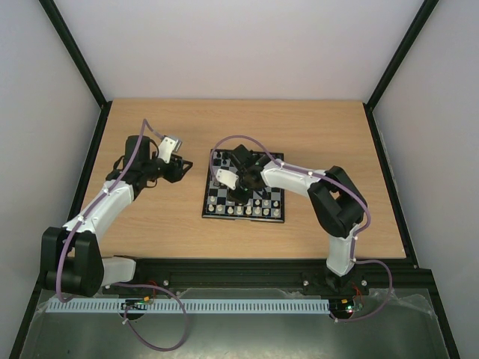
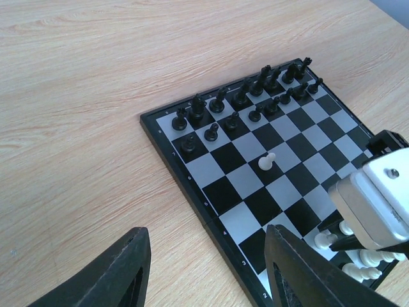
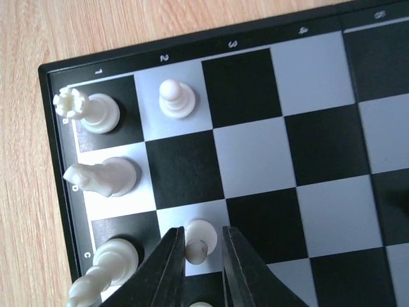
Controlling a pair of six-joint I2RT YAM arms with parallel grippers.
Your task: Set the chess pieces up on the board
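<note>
Right end effector (image 3: 203,248) straddles white pawn (image 3: 200,231).

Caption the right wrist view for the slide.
Right pincer straddles a white pawn near a corner of the board.

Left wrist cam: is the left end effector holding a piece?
No, the left end effector is open, with only table and part of the board showing between its fingers.

The checkered board (image 1: 244,187) lies flat. Black pieces (image 2: 243,102) fill its two far rows. Cream-white pieces (image 3: 96,112) stand upright along the near edge, one white pawn (image 2: 267,161) alone mid-board.
</note>
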